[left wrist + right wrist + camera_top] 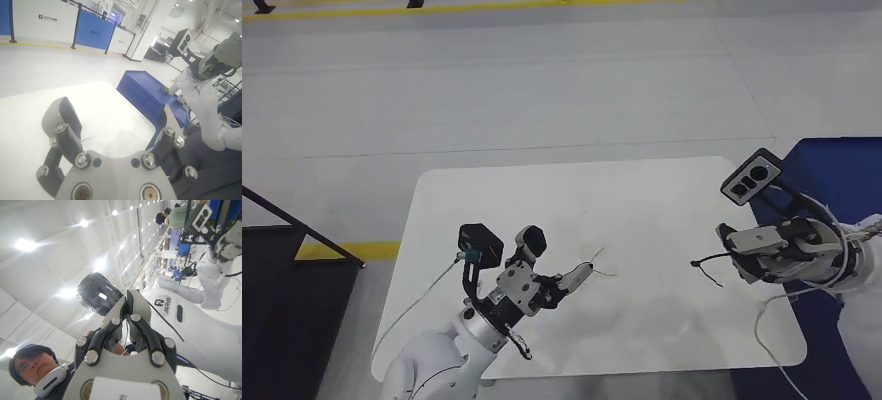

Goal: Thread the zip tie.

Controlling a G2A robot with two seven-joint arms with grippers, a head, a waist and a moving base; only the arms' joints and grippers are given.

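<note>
Right tool (127, 302) pinched shut on the zip tie (166, 323), pads pressed together with the strap caught between them. Thin and black, narrow as a cord. One length running out past the fingertips in a long, gently bowed line; another short stretch dropping back between the fingers toward the palm. From the top view, a fine dark curl poking out of the tool's tip toward the middle of the surface (642, 200), over its right part. Head end too small to make out. Left tool (114, 108) spread wide open, high over the near left part of the surface, well apart from the right one. Just beside one of its fingertips: a thin strand (86, 139), too fine to identify.
</note>
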